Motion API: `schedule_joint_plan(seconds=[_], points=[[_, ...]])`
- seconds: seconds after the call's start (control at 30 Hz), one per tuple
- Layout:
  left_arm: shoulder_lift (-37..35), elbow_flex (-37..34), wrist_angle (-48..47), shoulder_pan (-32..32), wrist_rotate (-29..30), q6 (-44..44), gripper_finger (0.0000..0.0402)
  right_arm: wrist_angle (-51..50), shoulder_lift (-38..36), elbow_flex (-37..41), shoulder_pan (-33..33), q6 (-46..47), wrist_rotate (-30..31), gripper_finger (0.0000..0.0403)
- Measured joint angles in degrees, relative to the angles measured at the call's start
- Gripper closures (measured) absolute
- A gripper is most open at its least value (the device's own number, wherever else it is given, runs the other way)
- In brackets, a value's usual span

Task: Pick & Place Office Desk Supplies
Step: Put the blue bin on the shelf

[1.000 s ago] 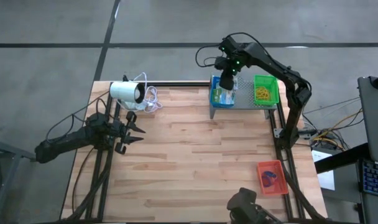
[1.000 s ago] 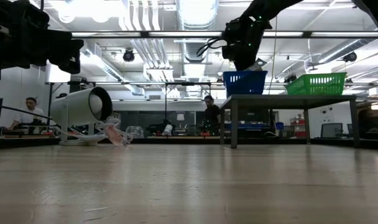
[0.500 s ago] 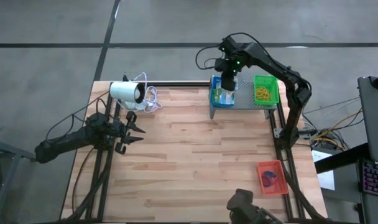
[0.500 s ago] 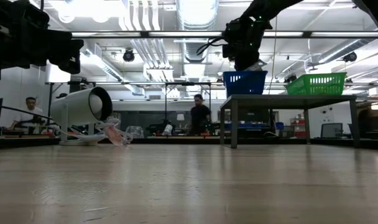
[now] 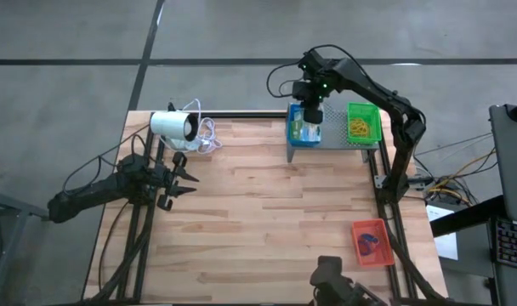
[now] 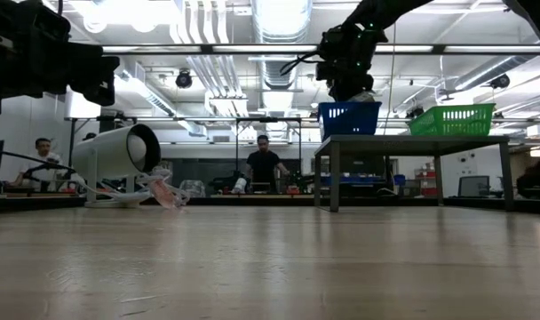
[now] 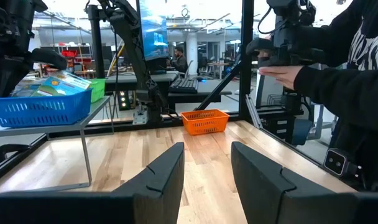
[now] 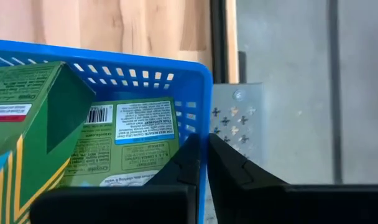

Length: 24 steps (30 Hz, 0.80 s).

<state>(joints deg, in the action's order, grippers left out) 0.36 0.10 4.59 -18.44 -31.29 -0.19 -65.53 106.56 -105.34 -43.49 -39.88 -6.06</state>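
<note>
The green-and-white packets lie in the blue tray, which sits on the grey perforated stand at the far right of the tabletop; beside it the green tray holds the tan-yellow rubber bands, and well apart, near the front right corner, the orange tray holds the small red and blue loops.

The right gripper hangs at the blue tray's corner, its jaws closed on its thin side wall (the wrist view shows them pinching the tray's rim, no packet between them). The left gripper waits over the left side of the tabletop with jaws spread and empty, near the white cylinder.

Judging by this, the risk is in the hold on the rim: jaws closed on the tray wall could on a sideways move drag or tip the tray off the stand, spilling the packets. The packets are stacked unevenly, so a later grab could take two at once. A person's hand is near the rig in the left wrist view.
</note>
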Motion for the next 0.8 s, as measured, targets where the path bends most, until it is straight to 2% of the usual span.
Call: schedule_joint_plan(seconds=[0.43,0.8], points=[[0.00,0.00,0.01,0.00,0.00,0.02,0.0268,4.18,0.00,0.02,-0.15,-6.98,3.23,0.0389],[0.00,0.00,0.00,0.00,0.00,0.22,0.0268,4.54,0.00,0.02,-0.38,-2.29,3.25,0.0388]])
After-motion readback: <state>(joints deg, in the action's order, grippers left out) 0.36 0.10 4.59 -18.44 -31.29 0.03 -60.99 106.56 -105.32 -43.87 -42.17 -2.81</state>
